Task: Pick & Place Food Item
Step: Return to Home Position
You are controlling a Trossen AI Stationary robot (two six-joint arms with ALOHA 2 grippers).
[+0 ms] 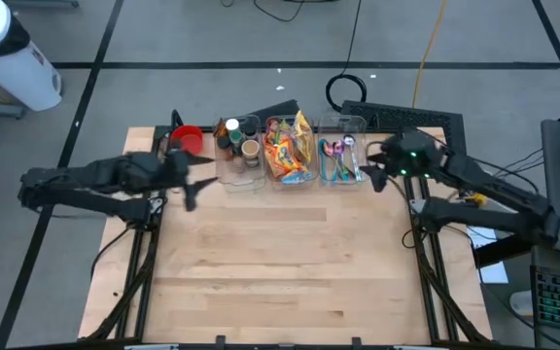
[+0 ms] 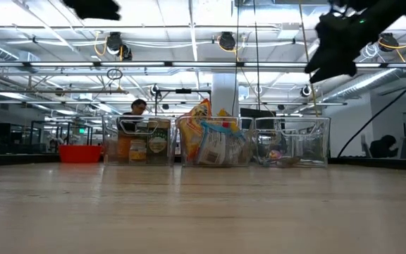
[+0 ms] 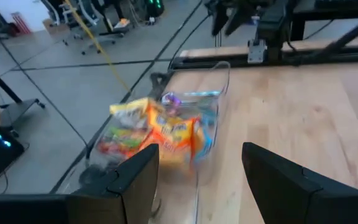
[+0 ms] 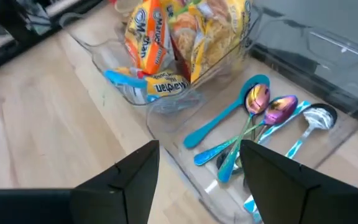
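Grey tiled floor (image 1: 192, 39), white column (image 2: 224, 92), bright ceiling lights (image 2: 175, 14), overhead pipes (image 2: 154, 65), coiled black cable (image 1: 330, 92)

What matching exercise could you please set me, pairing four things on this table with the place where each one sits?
Things:
1. seasoning bottles
2. noodle packs
3. spoons
4. red bowl

Places (sides as in the high view):
A. middle transparent bin
B. on the table, outside the bins, to their left
C. left transparent bin
D. right transparent bin

Pairs: 1-C, 2-A, 3-D, 4-B.
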